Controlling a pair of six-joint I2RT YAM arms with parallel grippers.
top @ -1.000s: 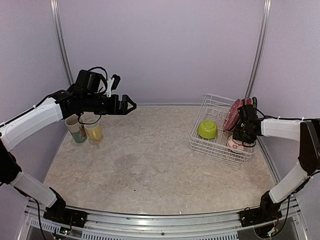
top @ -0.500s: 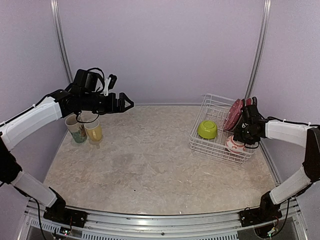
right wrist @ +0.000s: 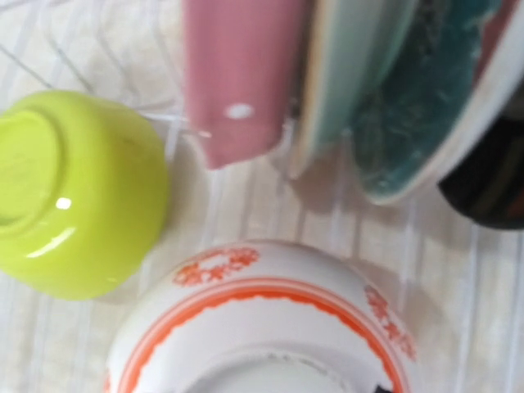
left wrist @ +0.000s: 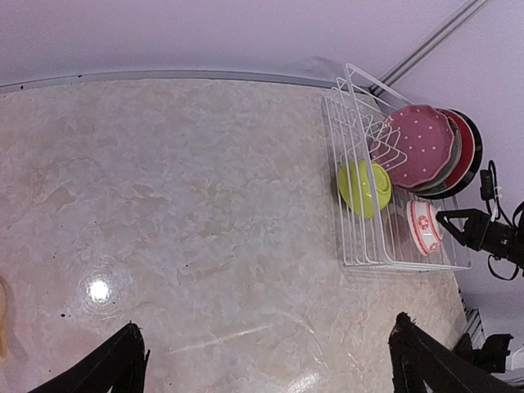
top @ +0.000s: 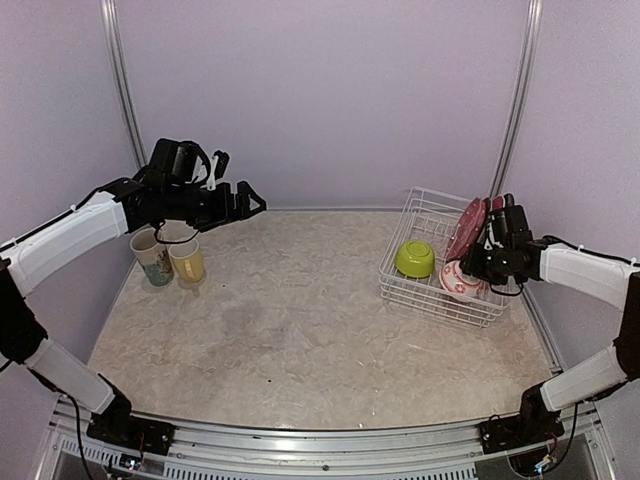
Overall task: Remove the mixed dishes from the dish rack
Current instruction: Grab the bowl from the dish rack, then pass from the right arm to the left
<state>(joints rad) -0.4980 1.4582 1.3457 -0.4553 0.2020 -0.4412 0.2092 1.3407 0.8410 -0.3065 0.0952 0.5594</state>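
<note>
left gripper (top: 250,198): hovering above far-left corner, fingers spread wide, gripping nothing, likely waiting.
cream mug (top: 152,258), yellow cup (top: 188,263): standing upright, touching, by left edge; already unloaded.
dish rack (top: 425,205): sitting near right edge.
lime-green bowl (top: 415,258): lying in the rack's left half.
small white-and-red bowl (top: 460,281): tilting in the rack, being worked out.
right gripper (top: 482,262): gripping that bowl's rim; partly closed.
pink dotted plate (top: 466,228): leaning in slots.

Even light, glare on the table (left wrist: 98,290), right-wrist view blurred.
</note>
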